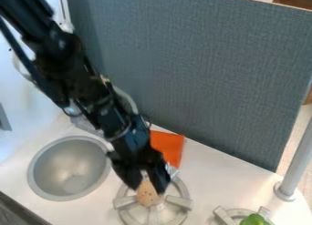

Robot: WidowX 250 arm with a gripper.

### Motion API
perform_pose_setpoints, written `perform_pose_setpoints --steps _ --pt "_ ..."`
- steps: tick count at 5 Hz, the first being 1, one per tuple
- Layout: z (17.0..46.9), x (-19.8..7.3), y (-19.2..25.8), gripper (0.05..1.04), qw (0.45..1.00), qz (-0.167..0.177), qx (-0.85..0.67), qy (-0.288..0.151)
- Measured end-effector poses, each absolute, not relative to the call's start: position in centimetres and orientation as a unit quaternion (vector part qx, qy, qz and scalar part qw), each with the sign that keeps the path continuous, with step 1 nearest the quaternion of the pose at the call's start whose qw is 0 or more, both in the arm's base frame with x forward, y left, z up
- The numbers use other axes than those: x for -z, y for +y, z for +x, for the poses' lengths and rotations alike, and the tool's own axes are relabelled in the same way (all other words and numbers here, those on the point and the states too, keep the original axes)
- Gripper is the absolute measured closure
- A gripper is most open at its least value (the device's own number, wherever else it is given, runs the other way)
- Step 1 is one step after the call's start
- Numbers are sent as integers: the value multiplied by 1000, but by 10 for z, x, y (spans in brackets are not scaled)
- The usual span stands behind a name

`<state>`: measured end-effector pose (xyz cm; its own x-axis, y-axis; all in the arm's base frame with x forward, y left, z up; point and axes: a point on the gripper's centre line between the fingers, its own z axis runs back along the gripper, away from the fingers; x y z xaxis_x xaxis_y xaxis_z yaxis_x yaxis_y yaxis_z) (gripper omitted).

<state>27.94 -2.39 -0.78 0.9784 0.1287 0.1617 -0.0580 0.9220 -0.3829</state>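
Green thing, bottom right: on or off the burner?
On, it looks: the green thing sits over the burner, between two of its prongs.

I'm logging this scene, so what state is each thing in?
Gripper: pointing down, at the tan thing
Tan speckled thing: at the left burner, contact unclear
Left burner: partly hidden
Orange thing: partly hidden
Sink basin: uncovered
Green thing: at the right burner, cut off
Gray divider: upright

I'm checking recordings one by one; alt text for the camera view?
Black robot hand at a tan, speckled item over a silver burner. A metal basin is at the picture's left, an orange item beyond the hand, and a green item on another burner at lower right.
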Motion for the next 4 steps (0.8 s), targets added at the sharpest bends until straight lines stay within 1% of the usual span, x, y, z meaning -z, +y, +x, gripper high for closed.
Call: perform_pose_setpoints --steps 1,2,3,4 --pt "299 -2 1 85 980 -120 -79 -138" --pt "326 -15 27 85 977 -50 -107 -177" --pt "346 0 35 85 985 -33 -90 -143" --pt "362 13 47 85 992 0 -81 -97"
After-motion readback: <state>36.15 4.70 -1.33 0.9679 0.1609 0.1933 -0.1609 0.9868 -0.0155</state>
